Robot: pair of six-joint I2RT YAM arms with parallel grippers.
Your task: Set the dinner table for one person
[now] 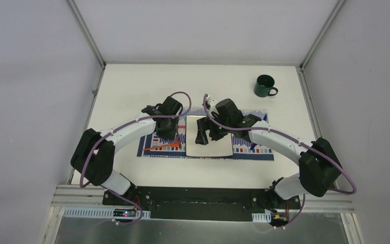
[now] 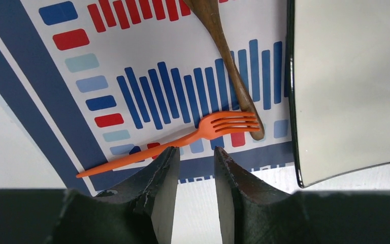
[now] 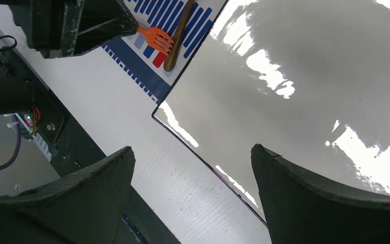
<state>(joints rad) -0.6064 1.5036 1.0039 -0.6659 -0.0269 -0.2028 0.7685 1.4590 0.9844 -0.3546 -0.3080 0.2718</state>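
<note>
Placemat (image 1: 157, 145) in blue, red and white stripes lies across the middle of the white desk (image 1: 132, 86), which fills the whole floor of the enclosure between the aluminium frame rails. You have both arms reaching in over it from the near edge. A square white plate (image 1: 218, 145) with a dark rim sits on the centre of the placemat, glossy enough to throw back glare in the right wrist view.

Your left claw (image 2: 195, 157) hangs over the left part of the placemat. Its jaws stand partly apart with a narrow gap, and nothing is between them. Just beyond its fingertips an orange plastic fork (image 2: 183, 140) lies flat on the placemat, handle pointing out toward the mat's left border. Its tines cross the end of a wooden utensil (image 2: 228, 61), which lies beside the plate's left edge without touching the plate.

Your right claw (image 3: 193, 150) hovers above the plate near its near-left corner, with the jaws spread wide and nothing held. Both fingers are over the plate.

A dark green mug (image 1: 265, 86) stands upright on the desk toward the far right corner, handle to the right. It is off the placemat and well apart from both claws.
</note>
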